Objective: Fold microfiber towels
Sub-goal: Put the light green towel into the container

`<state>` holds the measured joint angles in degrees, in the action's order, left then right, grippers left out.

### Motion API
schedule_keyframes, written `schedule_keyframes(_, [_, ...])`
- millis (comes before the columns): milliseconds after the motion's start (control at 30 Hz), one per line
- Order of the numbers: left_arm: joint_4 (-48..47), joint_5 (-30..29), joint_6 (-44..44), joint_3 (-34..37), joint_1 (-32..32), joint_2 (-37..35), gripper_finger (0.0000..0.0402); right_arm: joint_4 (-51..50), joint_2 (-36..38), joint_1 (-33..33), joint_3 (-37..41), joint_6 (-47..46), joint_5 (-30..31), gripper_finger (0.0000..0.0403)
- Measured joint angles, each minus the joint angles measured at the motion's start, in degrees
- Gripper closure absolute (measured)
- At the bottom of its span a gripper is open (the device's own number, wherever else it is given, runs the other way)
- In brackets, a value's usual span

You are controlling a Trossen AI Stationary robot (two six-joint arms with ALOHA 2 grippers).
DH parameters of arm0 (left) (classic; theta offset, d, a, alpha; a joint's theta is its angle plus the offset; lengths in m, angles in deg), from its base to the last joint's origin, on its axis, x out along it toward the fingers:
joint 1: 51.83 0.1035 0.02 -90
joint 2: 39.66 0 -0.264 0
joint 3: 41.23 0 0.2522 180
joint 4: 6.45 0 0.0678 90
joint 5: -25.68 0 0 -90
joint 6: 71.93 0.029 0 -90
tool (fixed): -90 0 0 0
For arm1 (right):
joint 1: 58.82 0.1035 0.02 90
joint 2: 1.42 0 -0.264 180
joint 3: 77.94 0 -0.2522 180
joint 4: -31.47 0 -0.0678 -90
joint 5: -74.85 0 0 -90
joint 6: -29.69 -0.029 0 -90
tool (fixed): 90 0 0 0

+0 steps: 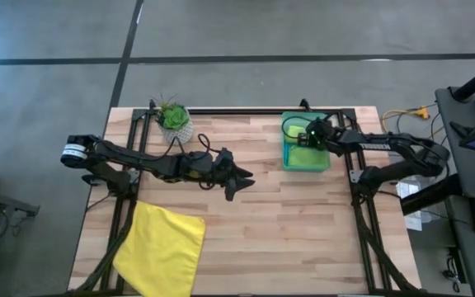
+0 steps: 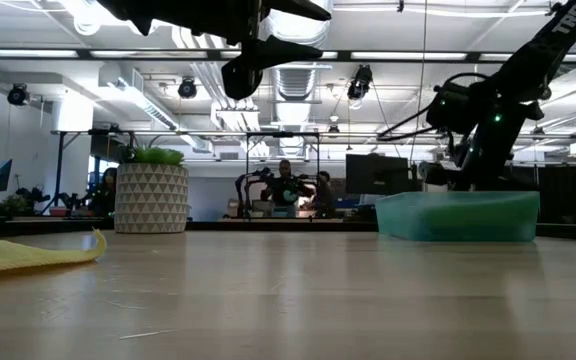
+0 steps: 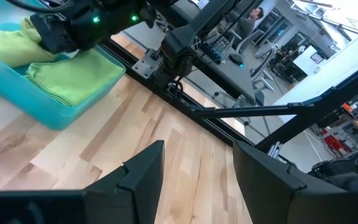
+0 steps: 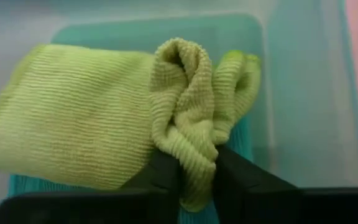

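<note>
While your yellow towel (image 1: 162, 250) lies spread at the tabletop's (image 1: 287, 223) near left corner, partly over the edge, your left gripper (image 1: 239, 181) hangs above the tabletop's middle, its fingers apart around nothing. Farther back on the right, your right gripper (image 4: 196, 171) reaches into the green bin (image 1: 305, 159) and pinches a bunched fold of a lime towel (image 4: 194, 118) between its fingers. At back left stands a potted plant (image 1: 174, 120).

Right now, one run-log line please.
right hand: pinching lime green towel over bin | left hand: open, mid-table | yellow towel: flat
</note>
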<state>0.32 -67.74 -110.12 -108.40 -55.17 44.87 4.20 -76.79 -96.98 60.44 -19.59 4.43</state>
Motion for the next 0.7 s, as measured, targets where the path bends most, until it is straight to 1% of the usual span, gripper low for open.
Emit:
schedule_keyframes(100, [0.0, 0.0, -0.1, 0.0, 0.0, 0.0, 0.0226, -0.1, -0.4, 0.0, -0.1, -0.9, -1.7, 0.03])
schedule_keyframes(167, [0.0, 0.0, -0.3, 0.0, 0.0, 0.0, 0.0226, -2.6, 0.5, 0.0, -0.9, -1.0, -2.0, 0.0274])
schedule_keyframes(233, [0.0, 0.1, -0.3, 0.0, 0.0, 0.0, 0.0226, -5.9, 1.8, 0.0, -2.3, -0.1, -1.7, 0.025])
schedule_keyframes(333, [0.0, 0.1, -0.3, 0.0, 0.0, 0.0, 0.0226, -10.9, 3.6, 0.0, -5.1, 3.6, 0.6, 0.0225])
schedule_keyframes(467, [0.0, 0.1, -0.3, 0.0, 0.0, 0.0, 0.0226, -17.3, 4.9, 0.0, -9.0, 5.8, 4.3, 0.0207])
schedule_keyframes(600, [0.0, 0.2, -0.4, 0.0, 0.0, 0.0, 0.0226, -21.2, 4.8, 0.0, -12.5, 6.3, 5.3, 0.0205])
schedule_keyframes(700, [0.0, 0.2, -0.4, 0.0, 0.0, 0.0, 0.0226, -22.3, 4.8, 0.0, -14.5, 6.6, 5.4, 0.0205])
